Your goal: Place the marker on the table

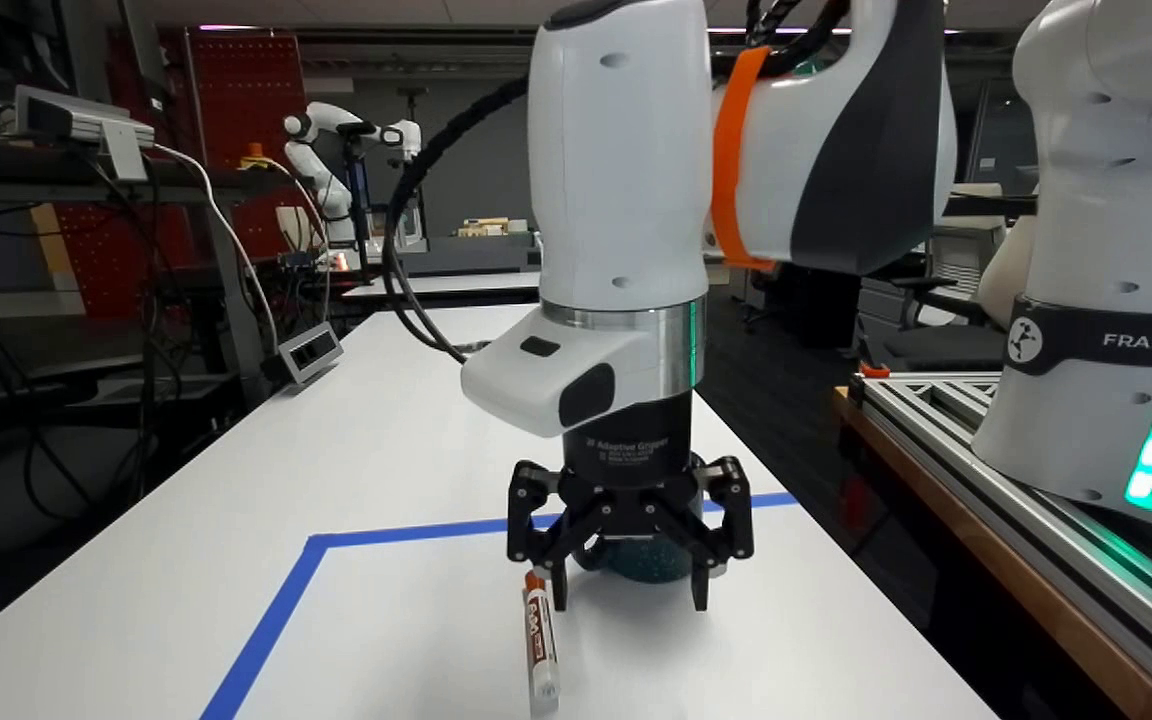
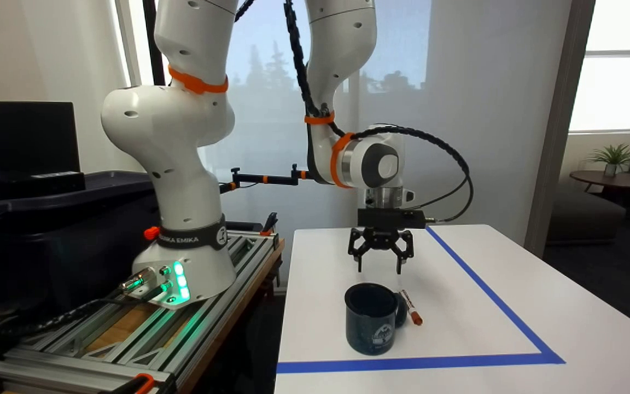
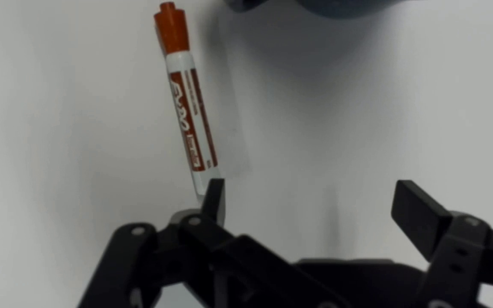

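- Gripper [image 1: 630, 603]: above the table [image 1: 416, 640], fingers [image 3: 422, 218] spread wide apart.
- Marker [image 3: 193, 119]: lying flat on the table, just beside one finger and outside the gap between the two. That finger covers part of the white end in the wrist view; an exterior view shows them apart.
- Dark mug [image 2: 371, 323]: upright on the table ahead of the gripper, near the marker's orange cap, handle on the marker's side. Cut off by the upper edge of the wrist view; largely hidden behind the gripper in an exterior view.
- Blue tape [image 1: 271, 620]: on the table, past the mug and along the marker's side; corner visible in both exterior views.
- Arm base [image 2: 189, 273]: well apart from the gripper, on a metal frame [image 2: 205, 323] beside the table; partly cropped in an exterior view.
- Second robot arm [image 1: 314, 170]: far behind the gripper; tool end too small to make out.
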Robot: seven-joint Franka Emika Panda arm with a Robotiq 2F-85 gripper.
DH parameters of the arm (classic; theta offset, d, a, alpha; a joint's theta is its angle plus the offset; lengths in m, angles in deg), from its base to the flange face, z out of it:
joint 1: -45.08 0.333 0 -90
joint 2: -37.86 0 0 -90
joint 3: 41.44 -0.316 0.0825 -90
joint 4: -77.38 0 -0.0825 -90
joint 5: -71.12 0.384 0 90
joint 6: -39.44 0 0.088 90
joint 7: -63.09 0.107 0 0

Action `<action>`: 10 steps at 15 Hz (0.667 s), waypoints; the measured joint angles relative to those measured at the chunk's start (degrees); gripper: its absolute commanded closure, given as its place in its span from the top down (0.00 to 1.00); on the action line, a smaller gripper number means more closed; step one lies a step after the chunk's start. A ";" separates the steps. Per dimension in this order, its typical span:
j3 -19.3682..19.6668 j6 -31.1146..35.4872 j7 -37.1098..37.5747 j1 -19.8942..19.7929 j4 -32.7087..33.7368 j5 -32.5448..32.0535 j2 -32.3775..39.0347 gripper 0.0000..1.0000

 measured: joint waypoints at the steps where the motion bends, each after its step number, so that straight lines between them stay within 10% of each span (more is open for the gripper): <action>1: -1.54 -1.10 -0.34 -1.23 -0.75 3.23 -1.12 1.00; 7: -9.59 -8.15 -0.32 -7.19 -2.50 24.90 -7.41 1.00; 10: -6.27 -9.41 -0.14 -3.63 -2.52 35.78 -10.63 1.00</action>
